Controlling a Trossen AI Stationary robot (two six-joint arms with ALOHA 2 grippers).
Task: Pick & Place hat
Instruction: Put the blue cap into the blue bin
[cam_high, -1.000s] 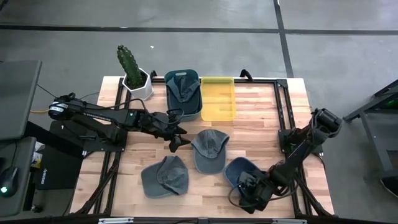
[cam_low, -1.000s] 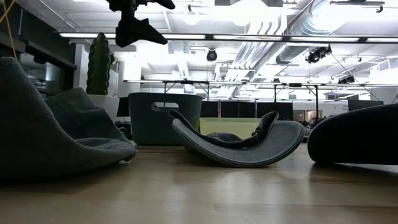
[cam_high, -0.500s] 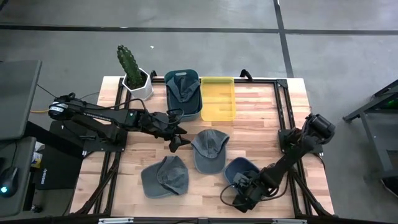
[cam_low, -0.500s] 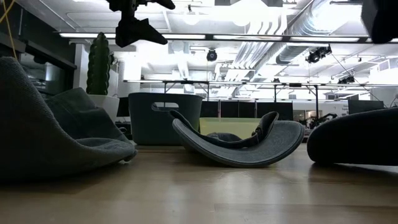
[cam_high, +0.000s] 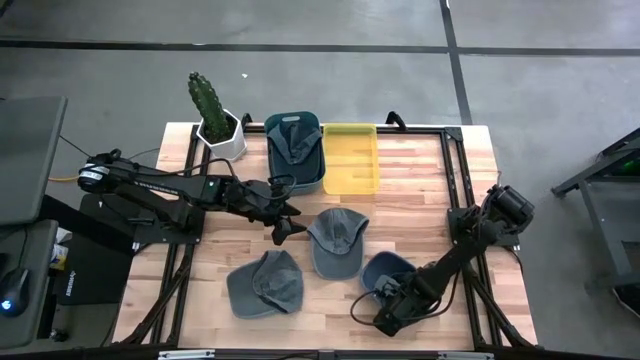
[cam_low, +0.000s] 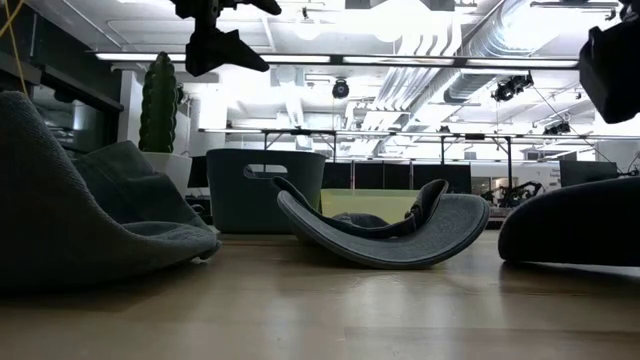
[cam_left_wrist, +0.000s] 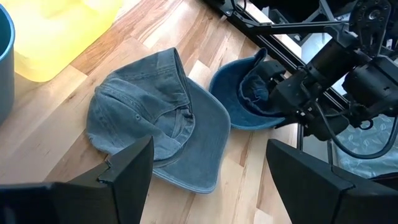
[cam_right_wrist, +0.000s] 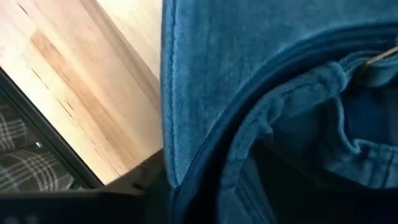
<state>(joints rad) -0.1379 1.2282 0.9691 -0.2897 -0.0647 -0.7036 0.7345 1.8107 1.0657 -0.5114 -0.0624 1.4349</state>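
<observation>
Three hats lie on the wooden table: a grey one (cam_high: 337, 241) in the middle, another grey one (cam_high: 265, 283) at the near left, and a dark blue one (cam_high: 388, 272) at the near right. A fourth hat lies in the dark teal bin (cam_high: 296, 150). My left gripper (cam_high: 286, 226) hangs open and empty above the table, left of the middle grey hat (cam_left_wrist: 155, 118). My right gripper (cam_high: 388, 310) is low at the dark blue hat's near side. The right wrist view is filled by that hat's edge (cam_right_wrist: 261, 93), and the fingers are hidden.
A yellow tray (cam_high: 351, 157) stands beside the teal bin at the back. A potted cactus (cam_high: 212, 112) stands at the far left corner. Bare wood shows between the hats and at the right side (cam_high: 420, 200). Black frame rails run along both table sides.
My right gripper has gone toward the table's left edge along the near edge, closer in at the dark blue hat's near side, and its arm has swung with it. In the low view part of that arm has come into the upper right.
</observation>
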